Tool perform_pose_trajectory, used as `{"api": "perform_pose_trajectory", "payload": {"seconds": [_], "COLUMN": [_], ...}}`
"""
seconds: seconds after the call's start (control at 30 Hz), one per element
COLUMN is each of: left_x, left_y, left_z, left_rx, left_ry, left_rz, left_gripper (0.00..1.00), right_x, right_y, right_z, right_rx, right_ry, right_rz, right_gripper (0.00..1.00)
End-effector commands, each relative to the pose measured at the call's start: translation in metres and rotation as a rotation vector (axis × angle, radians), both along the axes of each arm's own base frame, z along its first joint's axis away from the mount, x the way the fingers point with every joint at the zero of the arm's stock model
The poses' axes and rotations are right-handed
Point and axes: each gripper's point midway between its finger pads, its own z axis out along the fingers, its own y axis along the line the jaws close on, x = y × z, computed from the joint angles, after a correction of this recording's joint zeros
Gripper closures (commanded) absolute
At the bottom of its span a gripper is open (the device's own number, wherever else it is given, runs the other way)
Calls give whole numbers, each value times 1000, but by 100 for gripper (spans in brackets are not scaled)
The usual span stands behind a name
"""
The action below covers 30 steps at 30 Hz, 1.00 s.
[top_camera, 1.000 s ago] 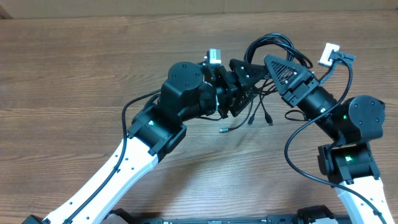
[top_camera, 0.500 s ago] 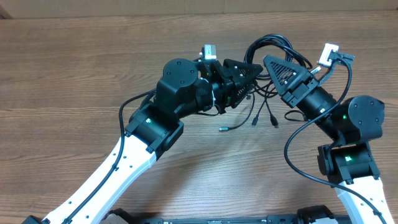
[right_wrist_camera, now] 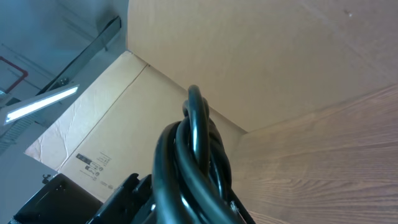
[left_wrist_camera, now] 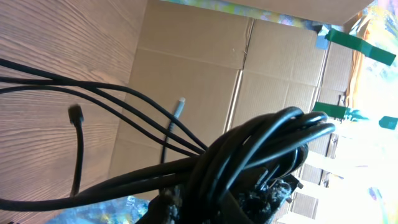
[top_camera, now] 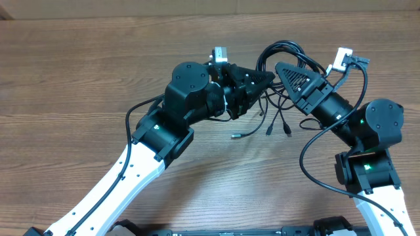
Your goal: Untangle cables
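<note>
The cables are a bunch of thin black cords held up between the two grippers at the table's far middle. Three plug ends dangle down to the wood below them. My left gripper comes in from the left with its fingers closed round the bunch. In the left wrist view the cables cross the left gripper, and loose strands with a black plug run off to the left. My right gripper is shut on the same bunch from the right. The right wrist view shows cables rising out of the right gripper.
The wooden table lies all round. A thick black arm cable loops beside the right arm, and a white plug sits on its wrist. Cardboard walls stand beyond the table's far edge.
My left gripper has closed from wide open onto the cable bunch and shifted a little left and away. The dangling plug ends have swung slightly. The right gripper has stayed shut.
</note>
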Motion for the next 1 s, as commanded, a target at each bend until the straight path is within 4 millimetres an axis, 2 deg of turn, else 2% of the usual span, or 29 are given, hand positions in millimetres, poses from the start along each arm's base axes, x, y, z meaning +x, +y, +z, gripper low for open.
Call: {"api": "perform_pose_trajectory", "payload": {"seconds": [0.0,0.03,0.2,0.27,0.33,0.37,0.4,0.47,0.67,0.87,0.97], "left_x": [4,4,4,5,8,9,11,15,19,11,5], "left_y": [2,2,2,2,3,4,5,8,14,17,21], "left_z": [5,5,5,12,20,23,23,22,13,-21,-41], "left_rx": [-3,-3,1,31,73,103,129,188,386,616,722], "left_ry": [-8,-8,-18,-139,-284,-364,-415,-502,-795,-1029,-1107], "left_rz": [19,19,19,10,14,16,18,25,-19,-178,-267], "left_gripper": [92,96,96,96,96,96,96,96,96,96,96], "right_x": [-8,-9,-10,-10,-11,-11,-11,-13,-19,-28,-33], "right_y": [3,4,5,6,6,6,6,8,15,23,24], "right_z": [13,13,13,13,12,12,12,11,-2,-29,-49], "right_rx": [2,0,-2,-2,-3,-3,-4,-7,-79,-207,-272], "right_ry": [-44,-44,-44,-44,-44,-44,-41,-38,-47,-53,-26], "right_rz": [23,31,43,46,48,50,52,65,115,188,219], "right_gripper": [96,96,94,53,43,33,18,2,0,0,0]}}
